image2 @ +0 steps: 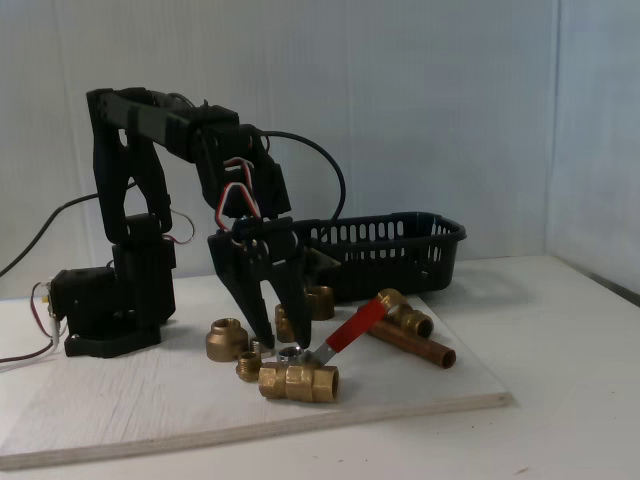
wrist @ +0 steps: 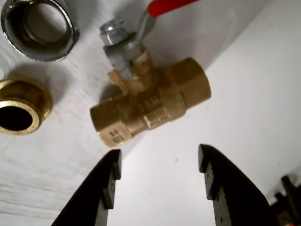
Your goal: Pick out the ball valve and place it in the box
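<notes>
The ball valve (wrist: 150, 106) lies on the white board, its brass body across the middle of the wrist view and its red lever (wrist: 167, 7) running off the top edge. In the fixed view the valve (image2: 298, 381) sits near the board's front edge with the red lever (image2: 353, 326) slanting up to the right. My gripper (wrist: 160, 162) is open, its black fingers (wrist: 106, 188) just short of the valve body, nothing between them. In the fixed view the gripper (image2: 281, 343) points down just behind the valve. The box (image2: 385, 250), a black slotted basket, stands behind the arm to the right.
A chrome ring (wrist: 37, 28) and a brass coupling (wrist: 21, 106) lie left of the valve in the wrist view. In the fixed view, more brass couplings (image2: 227, 339) and a copper pipe with a brass elbow (image2: 412, 335) sit on the white board (image2: 150, 410). The arm's base (image2: 110, 310) stands at the left.
</notes>
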Tool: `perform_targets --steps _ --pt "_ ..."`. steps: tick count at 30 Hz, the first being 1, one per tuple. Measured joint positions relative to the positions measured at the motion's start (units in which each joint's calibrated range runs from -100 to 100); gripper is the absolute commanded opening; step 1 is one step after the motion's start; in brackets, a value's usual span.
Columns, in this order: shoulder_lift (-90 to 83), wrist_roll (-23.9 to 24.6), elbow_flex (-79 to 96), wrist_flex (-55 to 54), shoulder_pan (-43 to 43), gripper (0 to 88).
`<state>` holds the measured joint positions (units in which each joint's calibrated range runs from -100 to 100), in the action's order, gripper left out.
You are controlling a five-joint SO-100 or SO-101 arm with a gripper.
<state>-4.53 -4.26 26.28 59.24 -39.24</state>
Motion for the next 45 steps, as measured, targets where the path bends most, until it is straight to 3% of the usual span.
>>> perform_targets --steps 9,23,35,45 --pt "0.00 0.00 6.99 -6.79 -0.07 17.6" --pt "-0.08 1.50 7.17 -7.31 -0.22 17.6" --pt "-10.76 1.60 7.17 0.34 -0.15 17.6" --pt "-11.35 7.08 9.80 -1.38 -3.48 17.6"
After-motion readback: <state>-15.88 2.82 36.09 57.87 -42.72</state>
